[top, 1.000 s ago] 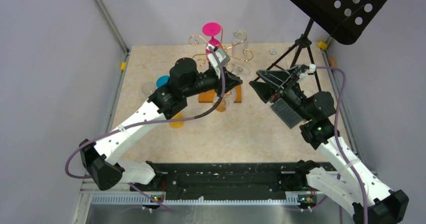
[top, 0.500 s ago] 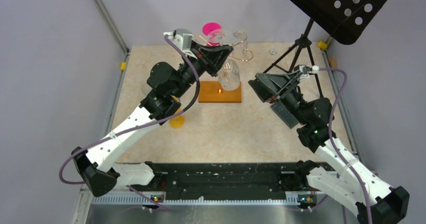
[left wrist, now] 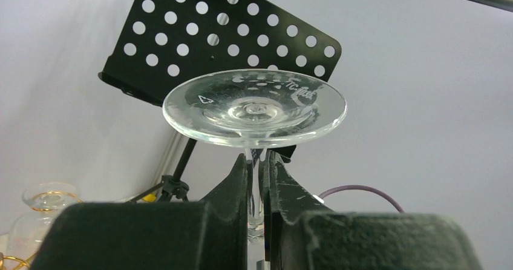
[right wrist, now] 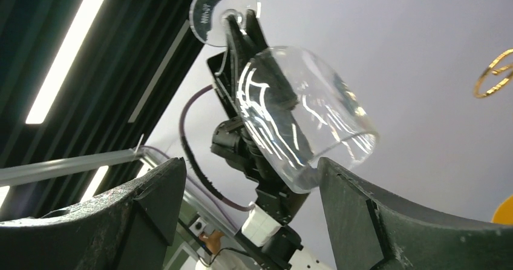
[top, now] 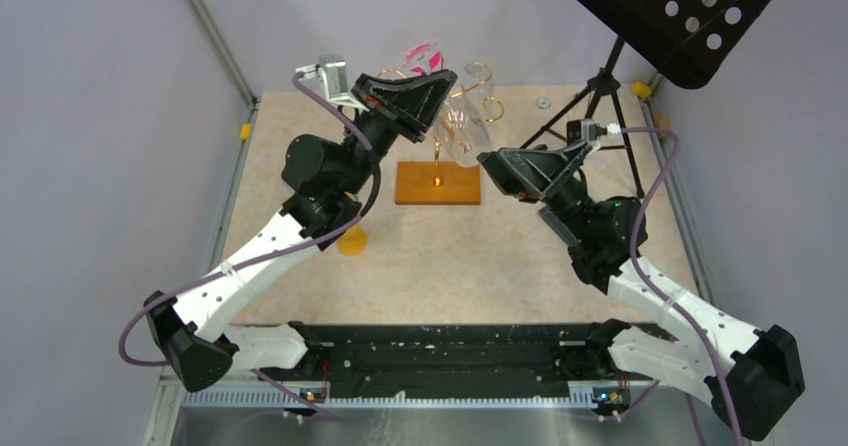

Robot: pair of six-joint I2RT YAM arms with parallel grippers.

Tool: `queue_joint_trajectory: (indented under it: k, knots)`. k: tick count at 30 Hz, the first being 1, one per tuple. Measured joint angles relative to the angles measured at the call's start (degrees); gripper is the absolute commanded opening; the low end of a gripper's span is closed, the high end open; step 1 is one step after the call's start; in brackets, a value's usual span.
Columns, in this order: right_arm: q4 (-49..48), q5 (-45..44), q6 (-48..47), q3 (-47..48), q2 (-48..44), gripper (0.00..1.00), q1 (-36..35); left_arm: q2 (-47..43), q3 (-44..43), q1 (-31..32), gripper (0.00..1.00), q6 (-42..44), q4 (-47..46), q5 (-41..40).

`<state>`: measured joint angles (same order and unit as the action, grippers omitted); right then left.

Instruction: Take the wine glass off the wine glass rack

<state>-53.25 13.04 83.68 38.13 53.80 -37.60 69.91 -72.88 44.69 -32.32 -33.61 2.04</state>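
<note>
Left tool (top: 440,86), top view: is clenching on the stem of the wine glass (top: 460,131), holding it foot-up and bowl-down above the far part of the worktop (top: 520,256).
Wine glass rack (top: 437,184), top view: is standing behind the hanging bowl; whether the glass is clearing the gold scrolls, I cannot tell.
Right tool (top: 495,161), top view: is moving in spread and empty, just right of the bowl.
Left wrist view: fingers (left wrist: 239,179) are pinching the stem just under the foot.
Right wrist view: bowl is hanging between the spread fingers (right wrist: 151,221), apparently untouched.
Step in hand: probably handing the glass to the right tool; keeping the pinch firm until the right tool is gripping is looking wise.
</note>
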Motion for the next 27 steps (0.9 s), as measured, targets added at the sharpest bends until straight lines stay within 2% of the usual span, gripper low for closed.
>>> queue_joint_trajectory:
  k: [7,15,20,27]
  knots:
    - [-10.21,1.68,-0.07,0.22,3.85,0.57,-0.31,-0.15,1.27,-0.07,0.0,-4.39,-2.82,0.04]
    - [-22.01,3.82,1.01,0.81,9.29,0.42,-1.53,-2.08,4.11,-0.07,0.0,-9.64,-7.3,-0.42]
    - [-23.58,4.68,0.44,2.8,10.71,0.34,-2.8,-2.69,5.31,-0.07,0.0,-11.61,-10.82,-0.22]
    - [-22.45,5.07,-1.46,3.26,10.75,0.11,-3.48,-3.43,7.26,0.0,0.0,-13.05,-14.14,0.02]
